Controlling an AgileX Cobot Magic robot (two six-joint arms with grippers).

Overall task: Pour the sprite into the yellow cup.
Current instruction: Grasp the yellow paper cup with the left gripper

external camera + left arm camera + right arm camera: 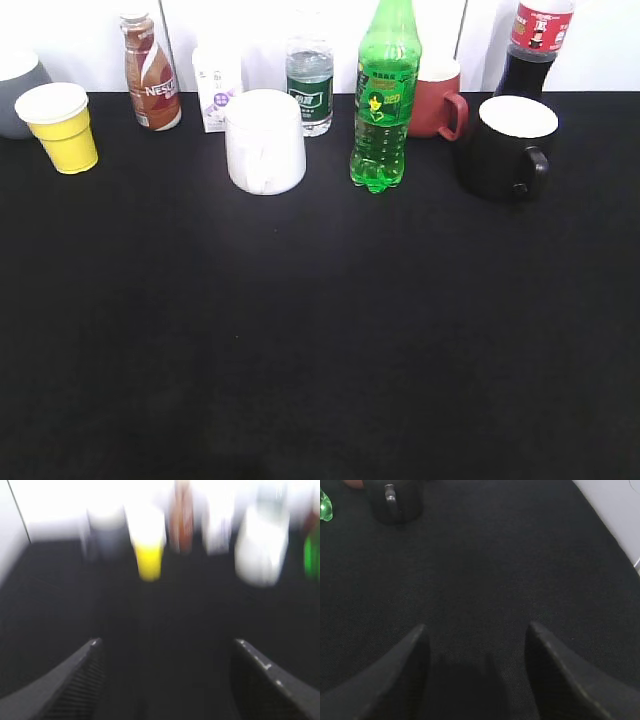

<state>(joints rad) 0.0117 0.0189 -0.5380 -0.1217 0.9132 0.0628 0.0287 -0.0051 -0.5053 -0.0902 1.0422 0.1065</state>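
Black tablecloth (320, 350) fills the whole near half of my exterior view, with neither arm in it. Both wrist cameras show fingers spread wide apart and holding nothing: my left gripper (165, 680) faces the row of drinks from well back, its picture blurred, and my right gripper (475, 670) hangs over bare cloth.

At the back, the sprite (384, 95) stands upright near the middle of the row, cap on as far as I can tell. The yellow cup (62, 127) sits far to the left, well apart from it.

I judge nothing has been touched yet, and the risks are mostly crowding. A white cup (265, 141) stands just to the bottle's left, a red mug (436, 100) just behind on its right, and a black mug (508, 147) near that. My right fingers coming in wide could clip one of them. The bottle is tall and slim, so a high or off-centre grip may tip it. The paper cup looks light; a nudge from the bottle neck could knock it over.
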